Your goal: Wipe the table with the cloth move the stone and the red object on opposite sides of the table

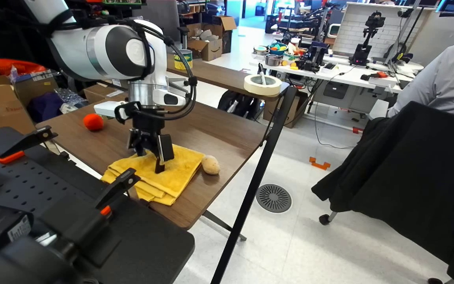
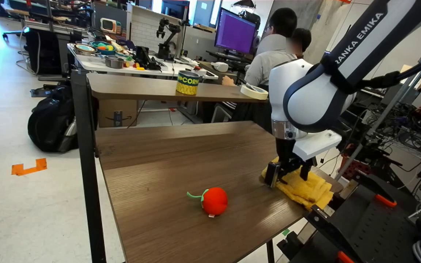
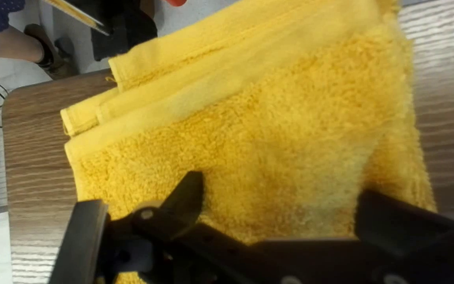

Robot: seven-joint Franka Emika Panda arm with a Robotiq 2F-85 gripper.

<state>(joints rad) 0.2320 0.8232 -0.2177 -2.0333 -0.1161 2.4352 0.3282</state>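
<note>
The yellow cloth (image 1: pixel 179 165) lies folded in layers near one end of the brown table (image 1: pixel 227 130). Over it, pointing down, is my gripper (image 1: pixel 150 159), its fingers wide apart. In the wrist view only cloth (image 3: pixel 270 130) shows between the fingertips of the gripper (image 3: pixel 280 185); whether they touch it I cannot tell. Right beside the cloth's edge sits the tan stone (image 1: pixel 210 165), which the arm and cloth seem to hide in an exterior view. The red object (image 2: pixel 215 201), with a green stem, rests on bare table away from the cloth; it also shows as a red ball (image 1: pixel 93 122).
A dark perforated cart top (image 1: pixel 26 181) with black orange-tipped clamps (image 1: pixel 118 188) adjoins the table beside the cloth. Along the opposite side runs a raised shelf (image 2: pixel 133 86) carrying a yellow can (image 2: pixel 187 83) and a tape roll (image 2: pixel 254 92). A black post (image 1: pixel 250 189) rises at the table's end.
</note>
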